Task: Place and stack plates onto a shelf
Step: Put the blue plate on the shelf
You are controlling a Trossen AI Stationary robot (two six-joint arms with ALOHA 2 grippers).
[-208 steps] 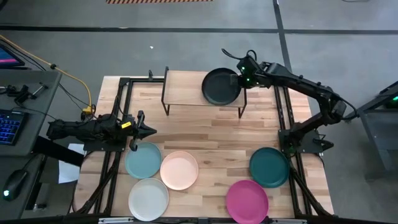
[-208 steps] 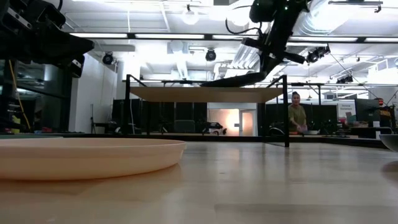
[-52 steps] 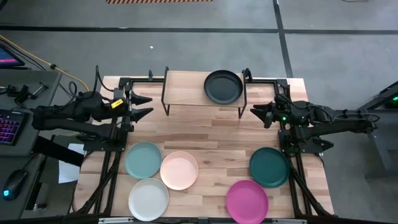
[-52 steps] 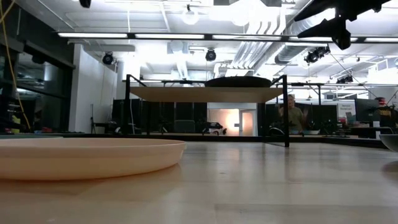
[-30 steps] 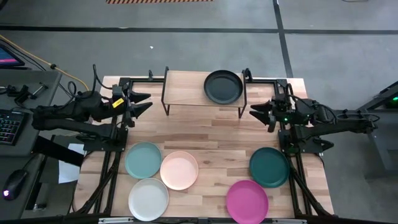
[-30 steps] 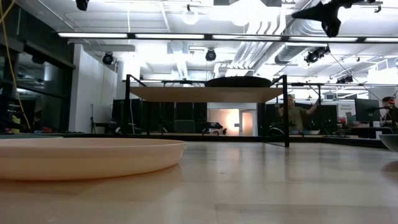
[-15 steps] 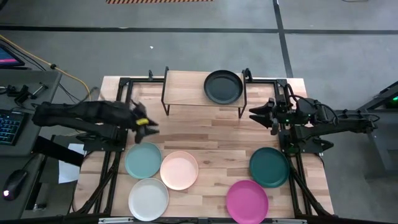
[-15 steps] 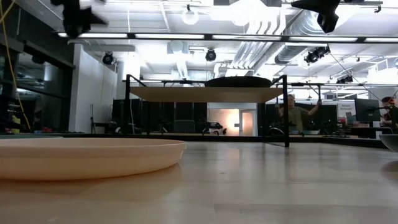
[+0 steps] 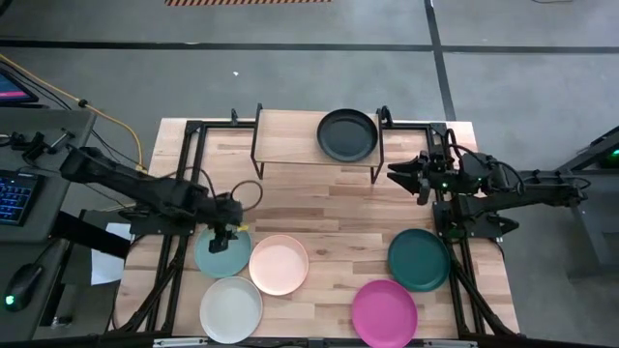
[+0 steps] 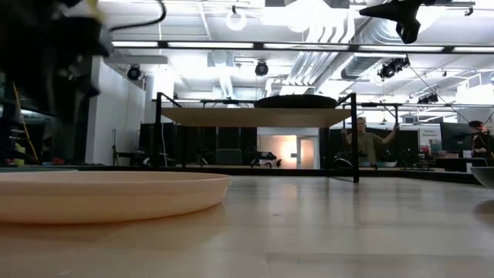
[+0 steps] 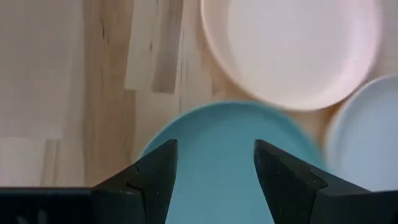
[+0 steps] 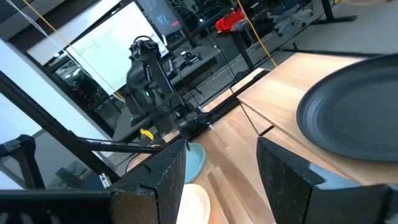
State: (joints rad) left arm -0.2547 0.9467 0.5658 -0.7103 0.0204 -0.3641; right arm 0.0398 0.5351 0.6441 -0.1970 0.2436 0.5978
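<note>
The black plate (image 9: 347, 134) lies on the right half of the shelf (image 9: 290, 137), a low wood-topped riser at the table's far edge. The light teal (image 9: 215, 257), peach-pink (image 9: 280, 264) and white plates (image 9: 231, 308) lie near-left on the table; the dark teal (image 9: 419, 259) and magenta plates (image 9: 384, 312) lie near-right. My left gripper (image 9: 222, 238) is open, pointing down over the light teal plate (image 11: 217, 162), touching nothing. My right gripper (image 9: 395, 176) is open and empty at the table's right edge, beside the shelf.
Black arm frames run along the table's left (image 9: 179, 242) and right sides (image 9: 455, 232). A desk with a keyboard (image 9: 14, 193) stands left of the table. People show in the room behind the table in the low view (image 10: 367, 143).
My left gripper has dropped lower at the table's left side, tipped to point down, and come over the light teal plate. The black plate has been set down flat on the shelf; the other plates have stayed where they were.
</note>
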